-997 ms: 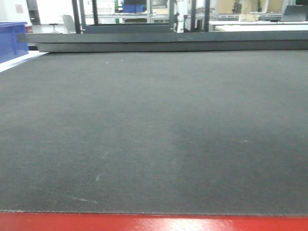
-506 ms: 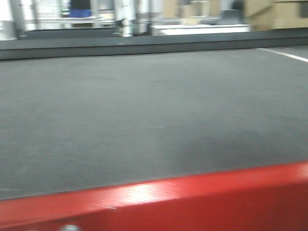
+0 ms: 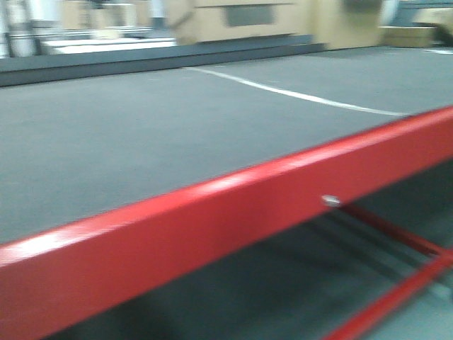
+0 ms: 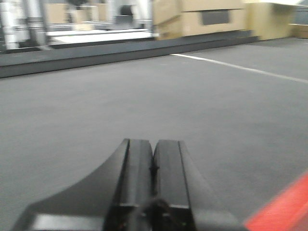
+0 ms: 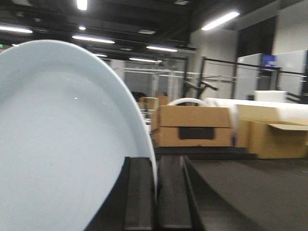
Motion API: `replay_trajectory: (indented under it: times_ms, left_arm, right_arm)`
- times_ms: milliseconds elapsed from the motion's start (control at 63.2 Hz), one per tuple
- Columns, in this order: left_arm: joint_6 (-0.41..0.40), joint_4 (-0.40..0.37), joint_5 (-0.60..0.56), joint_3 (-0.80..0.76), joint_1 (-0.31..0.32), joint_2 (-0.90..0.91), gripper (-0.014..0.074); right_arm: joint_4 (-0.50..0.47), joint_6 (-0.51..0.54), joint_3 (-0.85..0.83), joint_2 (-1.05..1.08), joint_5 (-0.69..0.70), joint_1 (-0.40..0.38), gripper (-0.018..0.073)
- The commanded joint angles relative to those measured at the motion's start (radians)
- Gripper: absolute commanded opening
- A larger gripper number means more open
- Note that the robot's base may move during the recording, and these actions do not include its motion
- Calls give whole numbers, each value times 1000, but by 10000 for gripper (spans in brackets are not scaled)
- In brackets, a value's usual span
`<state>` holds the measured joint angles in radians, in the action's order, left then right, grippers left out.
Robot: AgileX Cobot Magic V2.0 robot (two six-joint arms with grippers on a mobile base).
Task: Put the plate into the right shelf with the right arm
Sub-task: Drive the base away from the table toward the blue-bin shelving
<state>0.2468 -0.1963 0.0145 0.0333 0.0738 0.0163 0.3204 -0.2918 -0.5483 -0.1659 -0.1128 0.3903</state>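
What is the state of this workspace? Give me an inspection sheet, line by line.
Surface: dark grey mat on a red-framed table; a white line crosses the mat.
Job's things: plate gripped at its rim by the right tool; right shelf not in view.
Clutter: nothing seen.
Grippers: left tool shut, empty, over the mat; right tool shut on the plate.
Cables: nothing seen.
Surroundings: cardboard boxes, ceiling strip lights; front view is blurred.
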Motion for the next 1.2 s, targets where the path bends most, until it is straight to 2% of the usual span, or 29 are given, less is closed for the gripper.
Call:
replay_trajectory:
  times_ms: [0, 1187]
  left_arm:
    - [-2, -2, -84, 8, 6, 12, -47]
    - [-2, -2, -84, 8, 8, 12, -47]
  right_arm:
    - [13, 2, -30, -16, 95, 0, 51]
    - [13, 2, -30, -16, 95, -1, 51]
